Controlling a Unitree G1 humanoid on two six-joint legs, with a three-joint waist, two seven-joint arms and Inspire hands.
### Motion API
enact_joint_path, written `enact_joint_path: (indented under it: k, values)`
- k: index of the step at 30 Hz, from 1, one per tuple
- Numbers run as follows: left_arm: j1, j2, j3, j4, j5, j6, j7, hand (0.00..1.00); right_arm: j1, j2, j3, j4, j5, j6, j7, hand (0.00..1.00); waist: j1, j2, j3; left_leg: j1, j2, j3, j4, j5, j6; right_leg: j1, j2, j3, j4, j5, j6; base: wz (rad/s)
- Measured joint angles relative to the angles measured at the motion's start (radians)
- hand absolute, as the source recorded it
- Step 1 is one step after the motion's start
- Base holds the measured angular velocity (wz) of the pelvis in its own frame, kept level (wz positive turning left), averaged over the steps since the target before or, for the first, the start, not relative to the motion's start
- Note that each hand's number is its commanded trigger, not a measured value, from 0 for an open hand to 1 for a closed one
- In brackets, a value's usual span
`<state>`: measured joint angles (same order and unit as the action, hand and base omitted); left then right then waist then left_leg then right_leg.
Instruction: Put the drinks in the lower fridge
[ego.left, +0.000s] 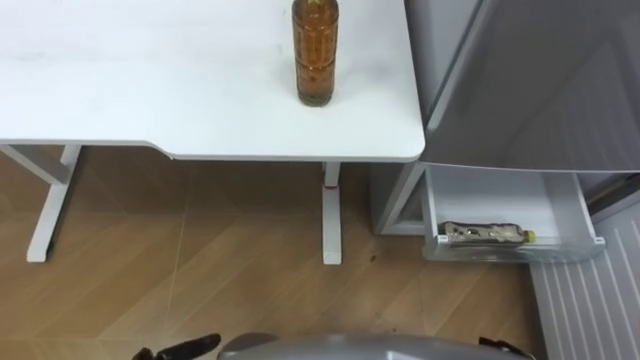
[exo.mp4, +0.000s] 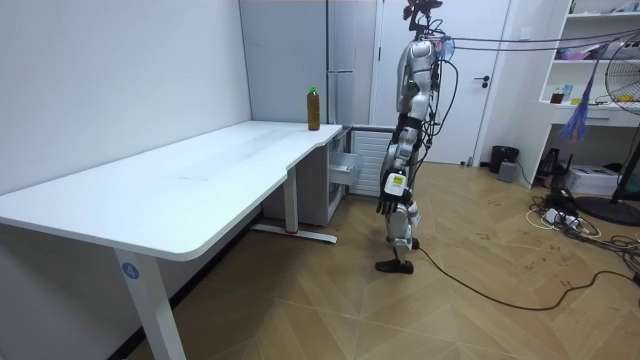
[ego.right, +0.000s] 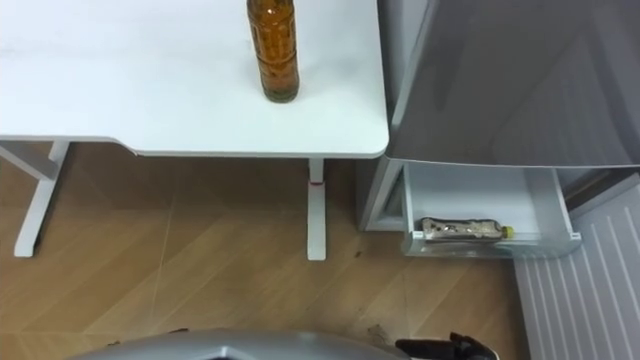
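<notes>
Table (ego.left: 150, 90): amber bottle (ego.left: 316, 55) | fridge drawer (ego.left: 500, 195): lying bottle (ego.left: 485, 234) | left robot hand (ego.left: 185, 347): empty | right robot hand (ego.right: 450, 346): cannot tell

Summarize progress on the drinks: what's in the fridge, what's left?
Done: a first bottle lies in the open lower fridge drawer. In hand: nothing in the left, cannot tell for the right; left hand and right hand sit low, no bottle seen in them. Left: the brown bottle standing on the white table, then likely shutting the drawer.
</notes>
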<state>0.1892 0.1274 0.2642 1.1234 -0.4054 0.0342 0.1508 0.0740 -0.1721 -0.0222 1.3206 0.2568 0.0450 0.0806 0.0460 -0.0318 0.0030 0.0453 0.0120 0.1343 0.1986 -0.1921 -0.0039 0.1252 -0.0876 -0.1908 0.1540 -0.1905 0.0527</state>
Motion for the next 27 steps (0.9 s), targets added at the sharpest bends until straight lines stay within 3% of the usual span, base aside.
enact_joint_path:
  k: [6,10,17,21,27]
  values:
    - [-0.023,0.001,0.057,-0.024,-0.134,-0.003,0.092,0.0,0.004,-0.007,-0.002,0.007,-0.001,-0.001,-0.003,0.0,0.012,0.014,0.0014,0.019,0.0,-0.009,-0.002,-0.002,-0.001,0.019,0.002,0.005,-0.001,0.0,0.0,-0.03]
    - [-0.03,0.001,0.069,-0.138,-0.136,-0.054,0.197,0.0,0.002,-0.007,-0.011,0.004,-0.023,-0.002,-0.004,0.0,0.011,0.016,0.0011,0.001,-0.002,-0.03,0.01,-0.004,0.0,0.018,0.002,-0.005,-0.002,0.0,0.0,0.11]
    - [-0.037,0.002,0.066,-0.339,-0.133,-0.136,0.369,0.0,0.007,-0.007,0.001,-0.013,-0.01,-0.024,-0.005,0.0,0.013,0.018,0.0008,-0.001,-0.004,-0.03,0.01,-0.005,0.001,0.017,0.002,-0.004,-0.003,0.0,0.0,0.01]
    - [-0.019,0.001,0.07,-0.473,-0.069,-0.17,0.458,0.0,0.027,-0.005,-0.011,-0.033,-0.047,-0.035,-0.005,0.0,0.008,0.013,-0.0043,-0.002,-0.008,-0.046,0.016,-0.005,0.001,0.017,0.001,-0.016,-0.003,-0.001,0.001,0.06]
    - [-0.02,0.003,0.035,-0.608,0.076,-0.215,0.535,0.0,0.025,0.0,-0.009,-0.04,-0.055,-0.061,-0.002,0.0,0.015,0.018,-0.0053,0.003,-0.009,-0.067,0.016,-0.005,0.001,0.025,0.002,-0.034,-0.003,-0.001,0.001,0.04]
